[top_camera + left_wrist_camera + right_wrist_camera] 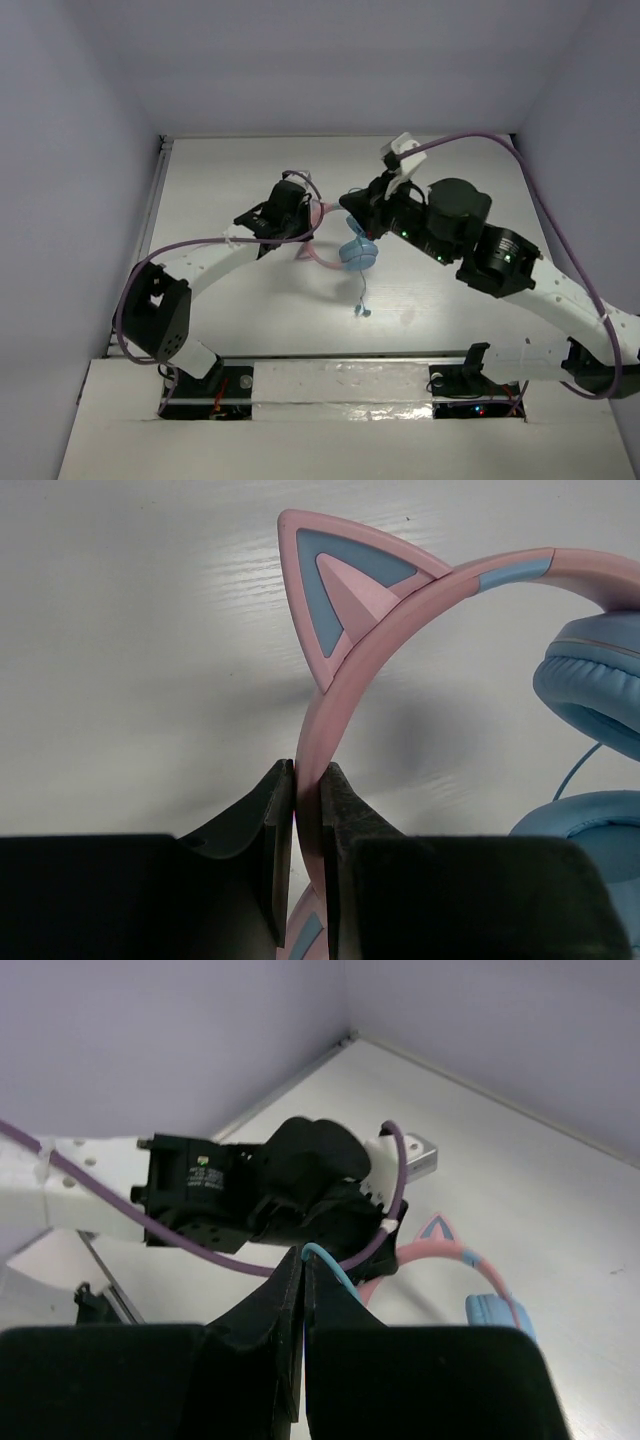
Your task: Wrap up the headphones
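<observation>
Top external view: over the white counter (230, 320), the headphones (356, 254) sit mid-counter between the two arms. The left claw (308, 772) is clamped on the pink headband (400, 605) below a cat ear. The right claw (303, 1257) pinches the thin blue cord (328, 1263). Wrapping well likely means a steady headband, light cord tension, and watching the dangling plug end (362, 312).

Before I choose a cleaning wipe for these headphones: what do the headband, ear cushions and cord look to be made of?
Headband: hard plastic, matte pink with blue inlays; the cat ear has crisp moulded edges. Ear cushions: probably blue faux leather over padding, puffy with a soft sheen. Cord: thin, likely rubbery sheathing; it bends in a tight curve.
</observation>
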`<act>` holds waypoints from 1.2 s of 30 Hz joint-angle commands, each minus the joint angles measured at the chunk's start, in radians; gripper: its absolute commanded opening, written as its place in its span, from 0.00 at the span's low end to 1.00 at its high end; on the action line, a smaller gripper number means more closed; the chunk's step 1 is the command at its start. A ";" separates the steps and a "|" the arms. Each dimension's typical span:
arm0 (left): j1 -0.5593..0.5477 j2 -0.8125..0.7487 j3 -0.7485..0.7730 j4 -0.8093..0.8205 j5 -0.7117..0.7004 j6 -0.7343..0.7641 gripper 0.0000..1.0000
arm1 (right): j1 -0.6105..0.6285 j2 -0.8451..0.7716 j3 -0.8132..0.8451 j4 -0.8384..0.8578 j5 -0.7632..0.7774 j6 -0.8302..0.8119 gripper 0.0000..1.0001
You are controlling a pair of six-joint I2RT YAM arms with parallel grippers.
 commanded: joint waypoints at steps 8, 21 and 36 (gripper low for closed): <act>-0.061 -0.154 -0.075 0.064 0.009 0.047 0.00 | -0.161 -0.061 -0.106 0.226 -0.193 0.132 0.00; -0.131 -0.254 0.013 -0.338 -0.324 0.173 0.00 | -0.435 -0.068 -0.079 0.147 -0.569 0.240 0.00; -0.162 -0.296 -0.013 -0.287 -0.077 0.259 0.00 | -0.714 0.091 -0.025 0.388 -0.852 0.528 0.14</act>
